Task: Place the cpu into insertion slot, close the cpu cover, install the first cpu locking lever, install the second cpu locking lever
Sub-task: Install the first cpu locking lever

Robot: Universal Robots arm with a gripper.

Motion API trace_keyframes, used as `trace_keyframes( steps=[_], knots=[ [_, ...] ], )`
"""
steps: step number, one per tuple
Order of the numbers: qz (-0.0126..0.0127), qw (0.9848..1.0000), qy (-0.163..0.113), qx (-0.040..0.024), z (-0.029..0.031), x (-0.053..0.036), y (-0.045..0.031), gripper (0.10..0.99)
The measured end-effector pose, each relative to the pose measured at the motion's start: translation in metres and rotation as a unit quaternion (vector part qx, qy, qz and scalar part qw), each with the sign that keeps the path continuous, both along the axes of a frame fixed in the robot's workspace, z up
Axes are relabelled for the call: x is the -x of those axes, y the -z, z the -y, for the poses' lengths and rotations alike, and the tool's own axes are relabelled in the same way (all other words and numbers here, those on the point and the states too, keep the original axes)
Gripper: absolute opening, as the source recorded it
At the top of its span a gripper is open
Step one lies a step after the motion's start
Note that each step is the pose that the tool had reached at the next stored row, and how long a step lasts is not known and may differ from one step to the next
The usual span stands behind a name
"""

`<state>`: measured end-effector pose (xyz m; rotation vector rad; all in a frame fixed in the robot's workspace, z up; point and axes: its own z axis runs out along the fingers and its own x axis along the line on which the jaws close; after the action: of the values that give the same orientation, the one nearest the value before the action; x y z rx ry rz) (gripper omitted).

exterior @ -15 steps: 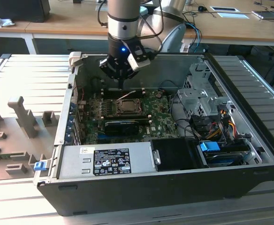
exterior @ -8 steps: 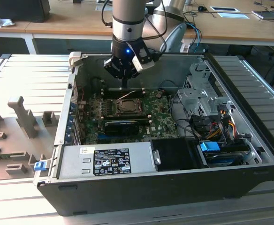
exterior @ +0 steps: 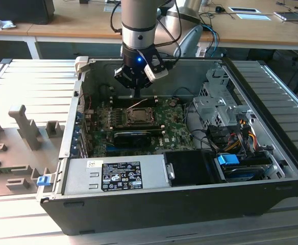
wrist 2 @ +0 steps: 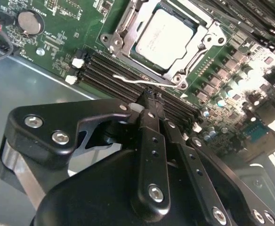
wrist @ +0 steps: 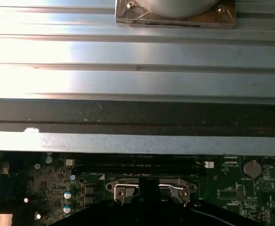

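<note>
Second wrist view: cpu [wrist 2: 165, 37] seated in insertion slot [wrist 2: 128, 28]; gripper [wrist 2: 149, 101] closed, empty, beside it. Thin locking lever [wrist 2: 142, 83]: springy, slippery; hook its end.

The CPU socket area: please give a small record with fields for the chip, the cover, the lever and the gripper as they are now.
cpu: seated in the insertion slot, silvery top facing up
cpu cover: metal frame lying down around the chip
locking lever: thin wire lever beside the socket, just ahead of the fingertips
gripper: fingers together, above the black memory slots next to the socket; holds nothing
setting: open computer case on a ribbed metal table
</note>
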<state>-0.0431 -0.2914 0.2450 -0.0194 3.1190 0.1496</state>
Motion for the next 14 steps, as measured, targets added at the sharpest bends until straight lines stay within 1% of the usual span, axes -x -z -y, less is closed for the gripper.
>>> trace_keyframes(
  steps=[4,6,7,8,14],
  knots=[
    [0.0000,1.0000,0.000,0.0001,0.0000,-0.0012,0.0093,0.106],
    [-0.0001,1.0000,0.000,0.0001,-0.0006,-0.0020,0.0110,0.106],
    [0.0000,1.0000,0.000,0.0000,-0.0028,-0.0025,0.0119,0.106],
    [0.0000,1.0000,-0.001,-0.0001,-0.0037,-0.0032,0.0131,0.106],
    [0.0000,1.0000,0.000,-0.0001,-0.0044,-0.0080,0.0153,0.106]
  ],
)
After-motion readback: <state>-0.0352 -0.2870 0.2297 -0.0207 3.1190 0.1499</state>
